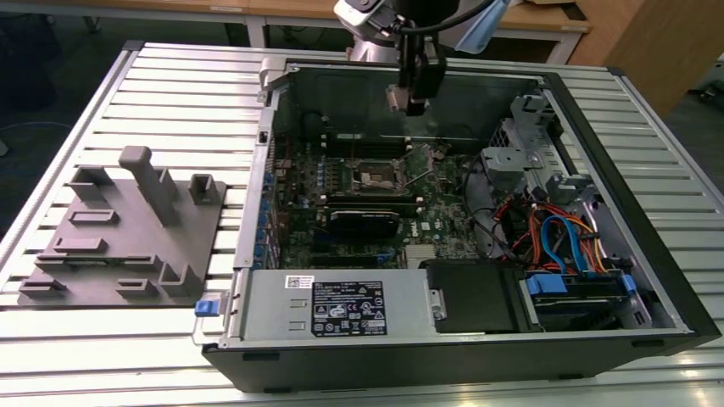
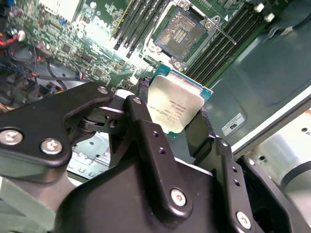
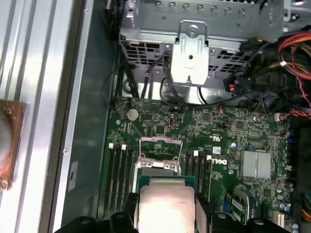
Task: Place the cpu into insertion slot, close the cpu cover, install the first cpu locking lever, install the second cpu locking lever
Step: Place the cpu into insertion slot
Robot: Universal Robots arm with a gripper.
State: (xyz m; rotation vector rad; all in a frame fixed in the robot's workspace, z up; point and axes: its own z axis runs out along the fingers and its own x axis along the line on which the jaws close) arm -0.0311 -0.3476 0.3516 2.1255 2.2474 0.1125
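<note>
— Grip state?

— Closed on the cpu (image 2: pixel 175 103), with 2 fingers (image 2: pixel 141 109) pinching opposite edges and the silvery top turned toward the second wrist view.

— And whereabouts for the gripper (image 1: pixel 409 103)?

— Hanging in the air over the far side of the open computer case (image 1: pixel 453 369), well apart from the motherboard (image 1: pixel 442 212). Touching nothing but the cpu.

— Which way to the insertion slot (image 1: pixel 377 175)?

— Below, and further toward the near side of the case: lower in the exterior view and slightly toward the exterior view's left. In line beyond the cpu's far edge in both wrist views.

— Ready to receive?

— Seemingly so: dark centre bare, with the cpu cover (image 3: pixel 161 141) apparently swung up.

— Stage?

— Judged as step 1 of 4: carried, not yet seated.
</note>
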